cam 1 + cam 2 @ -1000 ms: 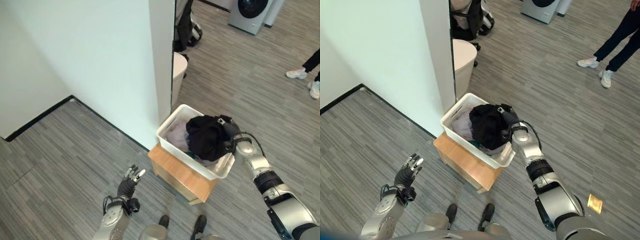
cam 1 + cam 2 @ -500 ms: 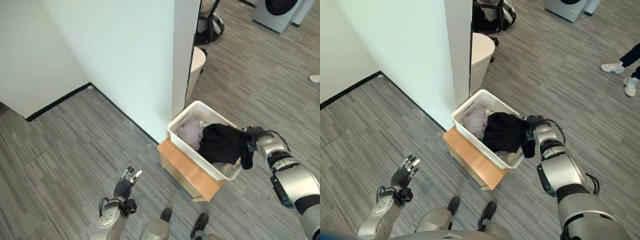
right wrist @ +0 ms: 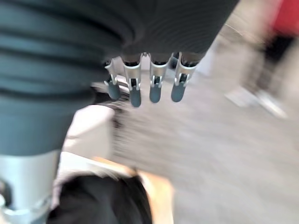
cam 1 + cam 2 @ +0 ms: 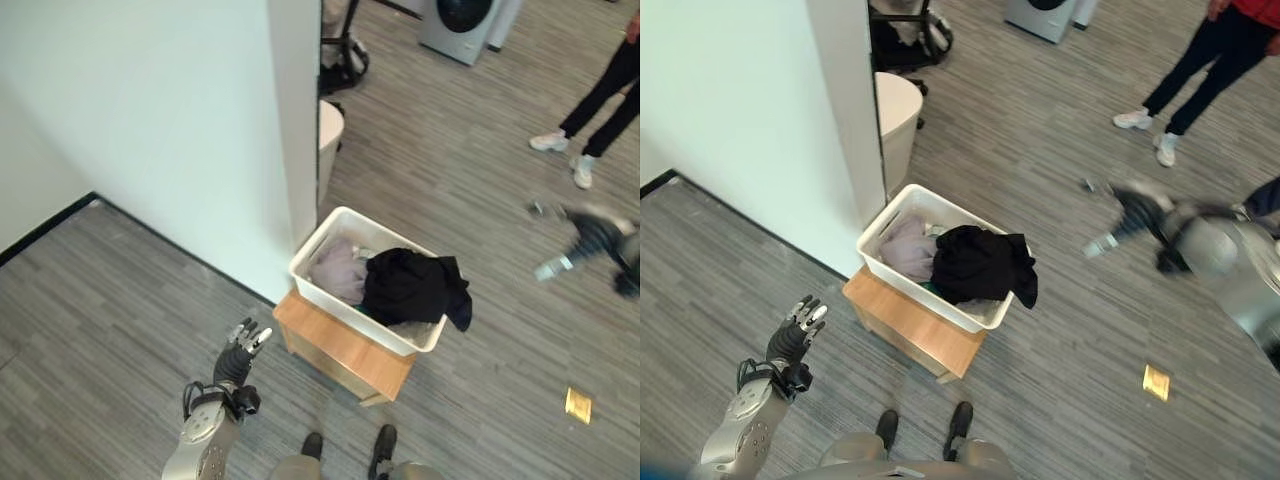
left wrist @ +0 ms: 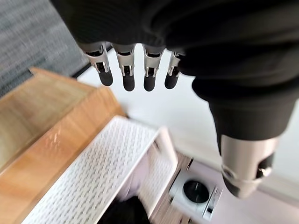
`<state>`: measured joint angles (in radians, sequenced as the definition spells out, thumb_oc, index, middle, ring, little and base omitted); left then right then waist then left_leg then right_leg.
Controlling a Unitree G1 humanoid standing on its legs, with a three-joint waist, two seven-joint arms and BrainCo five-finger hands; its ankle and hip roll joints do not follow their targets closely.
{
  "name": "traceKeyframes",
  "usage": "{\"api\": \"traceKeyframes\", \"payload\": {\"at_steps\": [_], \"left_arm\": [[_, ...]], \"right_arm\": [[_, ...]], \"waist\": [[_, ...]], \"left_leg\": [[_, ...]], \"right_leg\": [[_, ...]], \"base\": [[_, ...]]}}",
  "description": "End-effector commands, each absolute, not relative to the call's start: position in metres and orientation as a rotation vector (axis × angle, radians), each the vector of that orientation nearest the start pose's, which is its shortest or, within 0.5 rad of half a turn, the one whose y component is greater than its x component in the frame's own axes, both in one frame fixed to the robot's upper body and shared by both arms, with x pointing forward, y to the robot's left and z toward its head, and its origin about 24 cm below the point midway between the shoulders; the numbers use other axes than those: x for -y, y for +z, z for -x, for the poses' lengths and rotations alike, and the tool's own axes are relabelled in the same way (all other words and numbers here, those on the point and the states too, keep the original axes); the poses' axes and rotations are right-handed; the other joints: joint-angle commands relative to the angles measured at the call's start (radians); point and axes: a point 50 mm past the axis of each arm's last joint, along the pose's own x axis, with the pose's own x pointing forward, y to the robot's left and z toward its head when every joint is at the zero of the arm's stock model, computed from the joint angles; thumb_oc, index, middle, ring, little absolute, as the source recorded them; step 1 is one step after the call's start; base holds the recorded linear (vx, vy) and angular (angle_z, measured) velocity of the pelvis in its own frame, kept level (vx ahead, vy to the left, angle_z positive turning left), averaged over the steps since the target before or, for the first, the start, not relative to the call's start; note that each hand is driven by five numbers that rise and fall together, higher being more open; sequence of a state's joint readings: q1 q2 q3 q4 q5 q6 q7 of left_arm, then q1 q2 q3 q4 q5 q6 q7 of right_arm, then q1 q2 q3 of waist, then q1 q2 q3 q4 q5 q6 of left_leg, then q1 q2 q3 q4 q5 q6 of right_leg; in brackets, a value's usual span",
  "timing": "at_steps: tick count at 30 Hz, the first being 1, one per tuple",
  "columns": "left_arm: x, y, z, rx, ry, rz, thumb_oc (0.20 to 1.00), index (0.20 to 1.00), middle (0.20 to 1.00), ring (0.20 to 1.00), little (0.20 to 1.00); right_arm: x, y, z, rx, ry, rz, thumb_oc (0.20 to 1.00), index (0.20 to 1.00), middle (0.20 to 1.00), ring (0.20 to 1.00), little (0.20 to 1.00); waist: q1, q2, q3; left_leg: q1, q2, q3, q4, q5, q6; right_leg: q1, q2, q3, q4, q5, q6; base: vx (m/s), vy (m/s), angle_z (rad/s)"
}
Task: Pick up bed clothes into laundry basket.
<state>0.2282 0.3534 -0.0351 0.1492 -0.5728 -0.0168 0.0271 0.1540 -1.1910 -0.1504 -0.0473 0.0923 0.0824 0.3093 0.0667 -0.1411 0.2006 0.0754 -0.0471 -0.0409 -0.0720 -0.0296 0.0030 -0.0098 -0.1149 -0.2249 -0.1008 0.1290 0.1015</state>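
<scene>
Hanging open and empty: right hand (image 4: pixel 1120 212), well right of laundry basket (image 4: pixel 322 287); left hand (image 4: pixel 236 356) likewise, near its front. Black garment (image 4: pixel 410 285) lying inside, 1 corner drooping over the rim, possibly slipping floorward if nudged.
</scene>
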Motion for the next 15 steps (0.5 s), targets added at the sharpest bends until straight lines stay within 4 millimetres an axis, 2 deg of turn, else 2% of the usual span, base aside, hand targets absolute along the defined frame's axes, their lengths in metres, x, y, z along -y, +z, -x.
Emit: {"api": "traceKeyframes", "payload": {"at_steps": [1,2,3,4,5,6,7,9,11,13,15], "left_arm": [[-0.236,-0.008,-0.201,-0.214,0.165,0.213,1.000,1.000,1.000,1.000,1.000],[-0.233,-0.010,-0.201,-0.221,0.171,0.221,1.000,1.000,1.000,1.000,1.000],[-0.234,-0.012,-0.201,-0.225,0.196,0.224,1.000,1.000,1.000,1.000,1.000],[-0.237,-0.015,-0.199,-0.239,0.229,0.231,1.000,1.000,1.000,1.000,1.000],[-0.236,-0.019,-0.198,-0.254,0.243,0.240,1.000,1.000,1.000,1.000,1.000],[-0.235,-0.030,-0.189,-0.307,0.268,0.243,1.000,1.000,1.000,1.000,1.000],[-0.234,-0.034,-0.185,-0.328,0.275,0.246,1.000,1.000,1.000,1.000,1.000],[-0.232,-0.040,-0.181,-0.362,0.293,0.255,1.000,1.000,1.000,1.000,1.000],[-0.233,-0.043,-0.178,-0.377,0.299,0.245,1.000,1.000,1.000,1.000,1.000],[-0.234,-0.042,-0.177,-0.368,0.299,0.235,1.000,1.000,1.000,1.000,1.000],[-0.233,-0.041,-0.178,-0.352,0.285,0.246,1.000,1.000,1.000,1.000,1.000]], "right_arm": [[0.343,0.133,-0.231,0.003,-0.145,0.558,1.000,1.000,1.000,1.000,1.000],[0.342,0.102,-0.225,0.014,-0.305,0.400,1.000,1.000,1.000,1.000,1.000],[0.342,0.078,-0.211,0.040,-0.484,0.281,1.000,1.000,1.000,1.000,1.000],[0.337,0.050,-0.198,-0.032,-0.543,0.220,1.000,1.000,1.000,1.000,1.000],[0.326,0.022,-0.186,-0.067,-0.638,0.056,1.000,1.000,1.000,1.000,1.000],[0.305,-0.017,-0.162,-0.186,-0.679,-0.091,1.000,1.000,1.000,1.000,1.000],[0.291,-0.034,-0.154,-0.218,-0.717,-0.234,1.000,1.000,1.000,1.000,1.000],[0.260,-0.055,-0.148,-0.280,-0.704,-0.464,1.000,1.000,1.000,1.000,1.000],[0.238,-0.062,-0.150,-0.320,-0.632,-0.587,1.000,1.000,1.000,1.000,1.000],[0.230,-0.063,-0.152,-0.360,-0.512,-0.539,1.000,1.000,1.000,1.000,1.000],[0.232,-0.061,-0.153,-0.354,-0.473,-0.505,1.000,1.000,1.000,1.000,1.000]], "waist": [[-0.009,0.056,-0.046],[-0.017,0.068,-0.051],[-0.028,0.082,-0.053],[-0.032,0.086,-0.057],[-0.043,0.093,-0.060],[-0.061,0.104,-0.068],[-0.068,0.108,-0.067],[-0.078,0.115,-0.071],[-0.083,0.118,-0.072],[-0.084,0.119,-0.073],[-0.085,0.118,-0.075]], "left_leg": [[-0.063,0.082,0.045,-0.015,0.022,-0.040],[-0.058,0.081,0.046,-0.015,0.016,-0.036],[-0.055,0.080,0.047,-0.015,0.013,-0.032],[-0.056,0.080,0.050,-0.015,0.016,-0.031],[-0.052,0.082,0.054,-0.015,0.014,-0.029],[-0.047,0.084,0.066,-0.015,0.014,-0.031],[-0.040,0.087,0.073,-0.015,0.012,-0.032],[-0.035,0.089,0.085,-0.015,0.015,-0.035],[-0.028,0.091,0.097,-0.015,0.016,-0.038],[-0.024,0.093,0.107,-0.015,0.018,-0.042],[-0.024,0.094,0.109,-0.015,0.020,-0.043]], "right_leg": [[0.081,-0.046,-0.036,0.040,-0.146,0.065],[0.082,-0.047,-0.033,0.042,-0.151,0.064],[0.081,-0.047,-0.030,0.045,-0.158,0.063],[0.078,-0.048,-0.023,0.046,-0.157,0.062],[0.077,-0.047,-0.016,0.048,-0.160,0.060],[0.076,-0.044,-0.005,0.047,-0.161,0.059],[0.077,-0.043,-0.001,0.046,-0.162,0.058],[0.075,-0.042,0.006,0.044,-0.159,0.057],[0.077,-0.042,0.014,0.043,-0.157,0.056],[0.078,-0.043,0.018,0.041,-0.154,0.056],[0.077,-0.042,0.020,0.042,-0.153,0.055]], "base": [[0.04,0.011,-0.12],[0.04,0.011,-0.16],[0.02,0.009,-0.44],[0.00,0.007,-0.48],[-0.02,0.009,-0.37],[-0.02,0.000,-0.08],[-0.02,0.006,-0.05],[-0.03,0.002,-0.18],[-0.03,0.001,-0.13],[-0.03,0.008,-0.07],[-0.01,0.001,-0.02]]}}
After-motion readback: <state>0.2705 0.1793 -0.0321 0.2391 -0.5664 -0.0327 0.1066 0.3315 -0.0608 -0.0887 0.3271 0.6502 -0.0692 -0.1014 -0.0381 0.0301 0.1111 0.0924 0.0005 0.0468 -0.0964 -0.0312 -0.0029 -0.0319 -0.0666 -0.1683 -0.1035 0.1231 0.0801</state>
